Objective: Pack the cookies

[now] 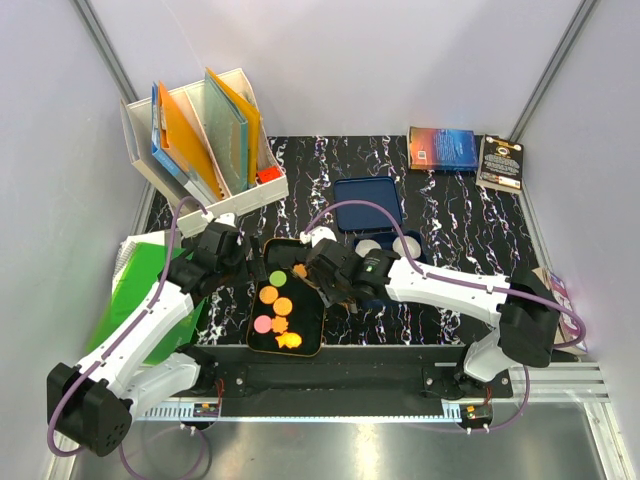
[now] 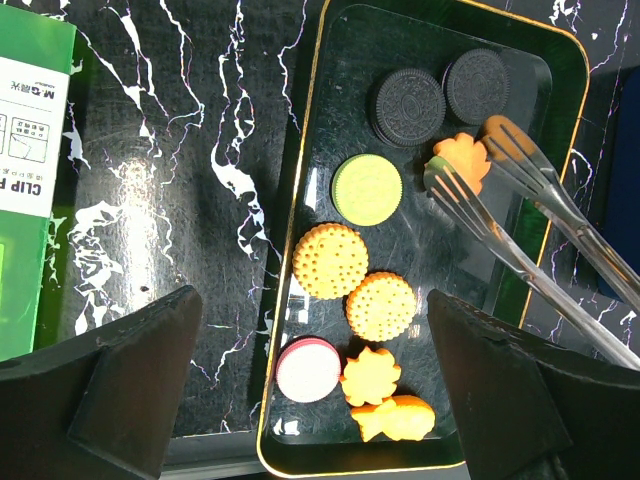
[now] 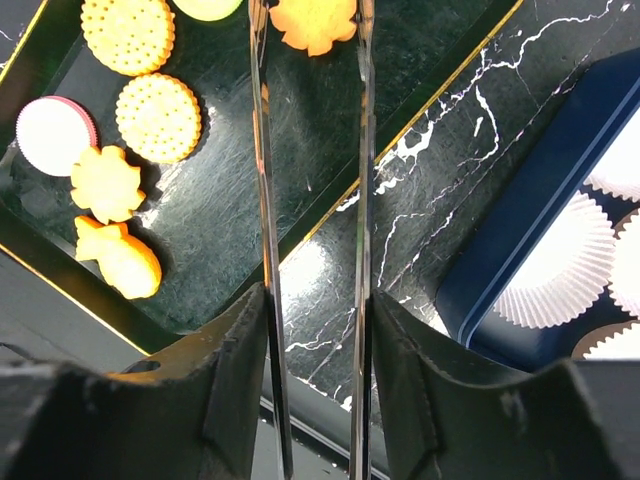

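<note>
The cookies lie in a black gold-rimmed tray [image 1: 250, 330]: green [image 2: 366, 189], two round orange [image 2: 330, 260], pink [image 2: 307, 368], an orange leaf [image 2: 370, 376] and an orange fish [image 2: 400, 417]. Two dark sandwich cookies [image 2: 410, 105] sit at the tray's far end. My right gripper [image 3: 315, 350] is shut on metal tongs [image 3: 262, 200]. The tong tips flank another orange leaf cookie [image 3: 315, 22], close against its edges. My left gripper [image 2: 312, 330] hangs open at the tray's left side, holding nothing.
A blue tin [image 3: 540, 220] with white paper liners [image 3: 560, 270] stands right of the tray, with its lid [image 1: 370, 205] behind it. A file holder [image 1: 205, 140] is at the back left, two books [image 1: 443, 148] at the back right, and a green box [image 2: 30, 180] left of the tray.
</note>
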Robot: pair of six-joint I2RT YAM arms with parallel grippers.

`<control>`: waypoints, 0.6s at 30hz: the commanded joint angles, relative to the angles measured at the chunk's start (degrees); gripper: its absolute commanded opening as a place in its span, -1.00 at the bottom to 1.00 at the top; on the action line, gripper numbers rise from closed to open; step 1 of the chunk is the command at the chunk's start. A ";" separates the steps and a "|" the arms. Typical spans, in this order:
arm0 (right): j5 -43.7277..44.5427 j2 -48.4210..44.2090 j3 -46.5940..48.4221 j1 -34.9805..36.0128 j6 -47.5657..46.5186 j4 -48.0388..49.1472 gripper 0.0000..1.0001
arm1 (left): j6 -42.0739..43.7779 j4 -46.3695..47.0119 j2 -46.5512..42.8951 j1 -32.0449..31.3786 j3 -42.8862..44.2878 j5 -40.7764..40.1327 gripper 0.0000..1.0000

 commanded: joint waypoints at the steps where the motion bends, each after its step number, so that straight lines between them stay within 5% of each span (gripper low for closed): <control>1: 3.09 -1.43 0.78 0.72 0.60 -1.17 -0.04 | -0.40 0.95 -0.11 -0.23 -0.22 0.02 0.98; 18: 18.37 -18.48 6.06 0.72 1.30 -15.67 -0.09 | -0.66 0.86 -0.38 -0.23 -0.31 0.11 0.98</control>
